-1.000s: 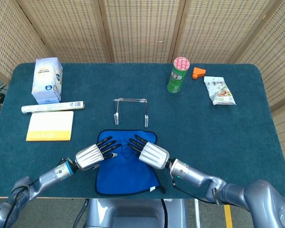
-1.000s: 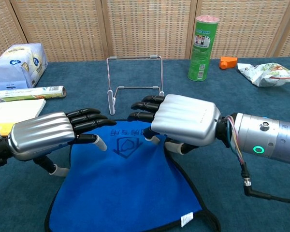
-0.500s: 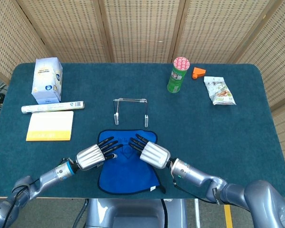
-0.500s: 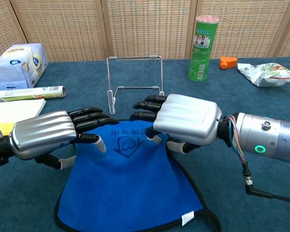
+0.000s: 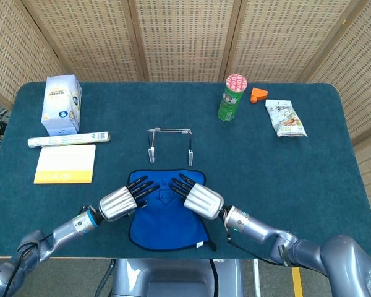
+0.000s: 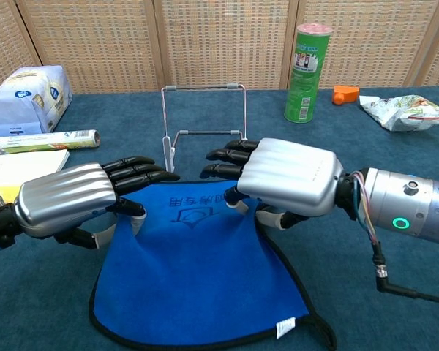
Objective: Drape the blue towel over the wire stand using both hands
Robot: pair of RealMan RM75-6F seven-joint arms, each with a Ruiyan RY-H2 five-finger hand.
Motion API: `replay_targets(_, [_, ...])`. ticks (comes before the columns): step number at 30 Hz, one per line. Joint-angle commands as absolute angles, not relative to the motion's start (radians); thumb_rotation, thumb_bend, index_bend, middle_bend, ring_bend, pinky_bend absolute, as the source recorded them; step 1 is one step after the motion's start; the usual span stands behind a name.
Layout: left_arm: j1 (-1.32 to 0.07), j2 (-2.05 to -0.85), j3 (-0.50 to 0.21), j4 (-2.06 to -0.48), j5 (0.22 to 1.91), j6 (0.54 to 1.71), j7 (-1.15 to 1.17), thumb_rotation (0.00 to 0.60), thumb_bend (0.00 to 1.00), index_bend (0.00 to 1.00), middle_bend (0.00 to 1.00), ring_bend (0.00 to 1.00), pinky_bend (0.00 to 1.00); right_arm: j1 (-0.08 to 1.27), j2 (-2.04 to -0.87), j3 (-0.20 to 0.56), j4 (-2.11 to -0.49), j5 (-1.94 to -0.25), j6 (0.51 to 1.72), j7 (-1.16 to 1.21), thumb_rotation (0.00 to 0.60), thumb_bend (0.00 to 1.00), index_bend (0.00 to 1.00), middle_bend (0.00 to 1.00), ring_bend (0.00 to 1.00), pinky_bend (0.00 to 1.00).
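Teal felt covers the table [image 5: 297, 179], and on its near half lies the blue towel [image 6: 197, 285], spread flat with a black-bound edge, its side edges under both hands near the far corners and its near hem close to the table's front edge. The towel's long axis runs from the robot toward the wire stand [image 5: 170, 143], which stands upright just beyond the towel's far edge, centred between the two hands, so the coming lift has to go straight forward and up over the stand's top bar. The left hand [image 6: 77, 197] sits on the towel's far left corner, dark fingers extended inward and thumb tucked under; the right hand [image 6: 282, 179] does the same on the far right corner. Each seems to pinch the cloth between thumb and fingers, though the chest view hides the contact under the palms (the head view is no clearer), so I cannot tell whether the grip is closed on the fabric. Both hands lie about equally near the stand, the right perhaps a touch nearer its right leg. Further off, well apart from the work, stand a green can [image 5: 232, 98] and a tissue box [image 5: 62, 104].
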State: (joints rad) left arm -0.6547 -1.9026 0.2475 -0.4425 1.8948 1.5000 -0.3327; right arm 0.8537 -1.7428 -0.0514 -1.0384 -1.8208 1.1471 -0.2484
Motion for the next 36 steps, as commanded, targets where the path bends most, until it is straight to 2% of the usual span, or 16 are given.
replay_targets(1, [-0.650, -1.901, 0.239, -0.442, 1.887, 1.515, -0.340, 0.600, 0.63, 0.59, 0.00, 0.00, 0.00, 0.849, -1.740, -0.052, -1.038, -1.820, 1.155, -0.242, 0.600, 0.52, 0.61, 0.13, 0.00, 0.11])
replay_targets(16, [-0.636, -1.881, 0.137, -0.516, 1.801, 1.597, -0.332, 0.600, 0.62, 0.64, 0.00, 0.00, 0.00, 0.819, -1.713, 0.011, -1.116, -1.787, 1.265, -0.160, 0.600, 0.52, 0.65, 0.13, 0.00, 0.11])
replay_targets(31, [-0.667, -1.782, 0.005, -0.846, 1.704, 1.542, -0.140, 0.600, 0.61, 0.66, 0.00, 0.00, 0.00, 0.798, -1.701, 0.125, -1.289, -1.693, 1.298, -0.234, 0.600, 0.57, 0.68, 0.13, 0.00, 0.11])
replay_targets(36, [-0.706, -1.722, -0.069, -1.044, 1.662, 1.485, -0.002, 0.600, 0.61, 0.66, 0.00, 0.00, 0.00, 0.806, -1.689, 0.193, -1.393, -1.621, 1.265, -0.324, 0.600, 0.57, 0.68, 0.13, 0.00, 0.11])
